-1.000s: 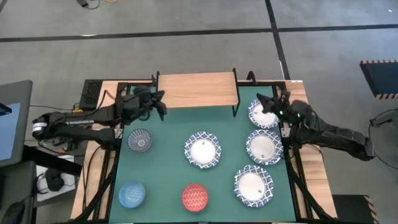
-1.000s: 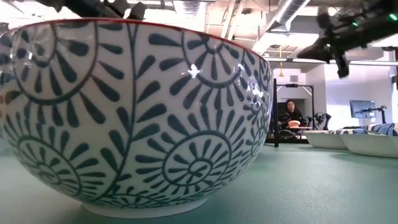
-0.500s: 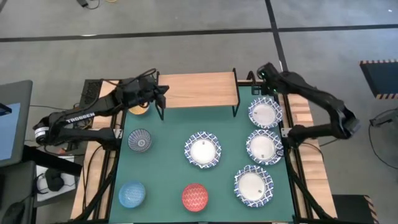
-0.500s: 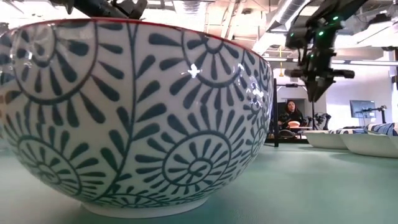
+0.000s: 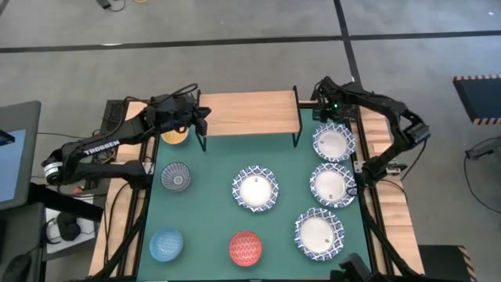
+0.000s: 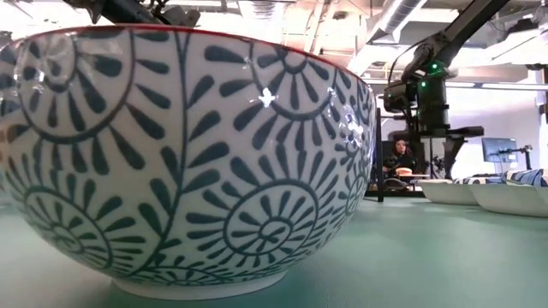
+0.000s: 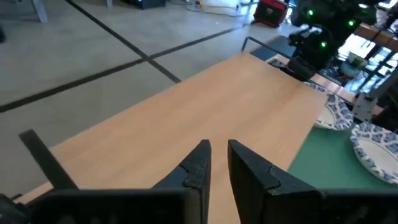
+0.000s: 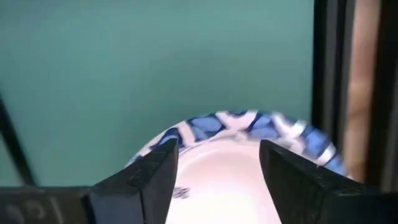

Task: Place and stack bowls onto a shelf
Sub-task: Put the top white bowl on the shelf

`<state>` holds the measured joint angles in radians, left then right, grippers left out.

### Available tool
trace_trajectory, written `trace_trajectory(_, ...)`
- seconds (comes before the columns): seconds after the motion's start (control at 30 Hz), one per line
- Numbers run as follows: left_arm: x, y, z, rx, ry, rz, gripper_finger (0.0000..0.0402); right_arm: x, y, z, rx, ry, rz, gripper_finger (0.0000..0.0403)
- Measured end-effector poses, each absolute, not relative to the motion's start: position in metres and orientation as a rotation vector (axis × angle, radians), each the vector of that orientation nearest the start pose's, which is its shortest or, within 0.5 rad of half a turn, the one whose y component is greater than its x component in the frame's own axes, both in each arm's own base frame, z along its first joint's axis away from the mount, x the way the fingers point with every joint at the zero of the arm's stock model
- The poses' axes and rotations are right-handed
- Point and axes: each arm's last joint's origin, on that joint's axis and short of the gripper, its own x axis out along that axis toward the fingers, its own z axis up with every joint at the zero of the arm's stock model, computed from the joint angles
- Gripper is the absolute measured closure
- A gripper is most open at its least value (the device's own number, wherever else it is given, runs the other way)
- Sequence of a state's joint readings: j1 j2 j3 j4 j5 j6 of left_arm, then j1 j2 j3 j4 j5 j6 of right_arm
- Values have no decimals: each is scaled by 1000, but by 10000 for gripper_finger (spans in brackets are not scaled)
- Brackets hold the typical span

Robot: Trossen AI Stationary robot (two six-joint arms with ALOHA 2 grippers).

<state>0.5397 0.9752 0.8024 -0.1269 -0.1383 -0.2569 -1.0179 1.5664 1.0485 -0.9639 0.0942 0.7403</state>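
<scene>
The light-wood shelf [image 5: 249, 112] stands at the table's far edge with no bowl on it. My left gripper [image 5: 200, 119] hovers at its left end, over the board [image 7: 205, 106], its fingers a narrow gap apart [image 7: 219, 163]. A yellow-orange bowl [image 5: 174, 138] sits beside it. My right gripper [image 5: 326, 110] points down, open [image 8: 217, 168], over the far rim of the farthest white bowl [image 5: 333, 144], [image 8: 236, 124] without touching it. Two white bowls [image 5: 333, 185], [image 5: 318, 234] lie nearer on the right, and another [image 5: 254, 189] in the middle. Grey [image 5: 176, 177], light blue [image 5: 166, 244] and red [image 5: 245, 248] bowls rest on the green top.
The shelf's black legs [image 5: 296, 133] stand on the green table top [image 5: 211, 211]. The grey bowl's patterned outside [image 6: 188, 154] fills the low view. A person [image 6: 398, 158] sits far off in the room. Bare wooden strips [image 5: 380, 141] flank the green top.
My right arm has come down from higher beside the table's right edge. Its gripper has gone toward the far edge and now points down over the farthest white bowl's rim. My left gripper has shifted slightly toward the shelf's left end, uncovering the yellow-orange bowl.
</scene>
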Motion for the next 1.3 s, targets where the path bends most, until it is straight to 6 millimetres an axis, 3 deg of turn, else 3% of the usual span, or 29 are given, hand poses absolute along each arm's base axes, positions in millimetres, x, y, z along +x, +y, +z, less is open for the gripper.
trace_trajectory(0.13, 181, 116, 308, -303, 242, 727, 343, 143, -231, 192, 1400, 989, -1462, 143)
trace_trajectory(0.33, 178, 118, 304, -235, 308, 753, 331, 152, -237, 179, 1501, 904, -1545, 143)
trace_trajectory(0.83, 175, 119, 300, -218, 361, 755, 330, 178, -231, 169, 1532, 822, -1574, 164)
trace_trajectory(0.97, 175, 119, 299, -217, 381, 755, 330, 179, -229, 169, 1510, 838, -1579, 203)
trace_trajectory(1.3, 175, 118, 299, -275, 361, 741, 330, 183, -221, 176, 1383, 937, -1481, 374)
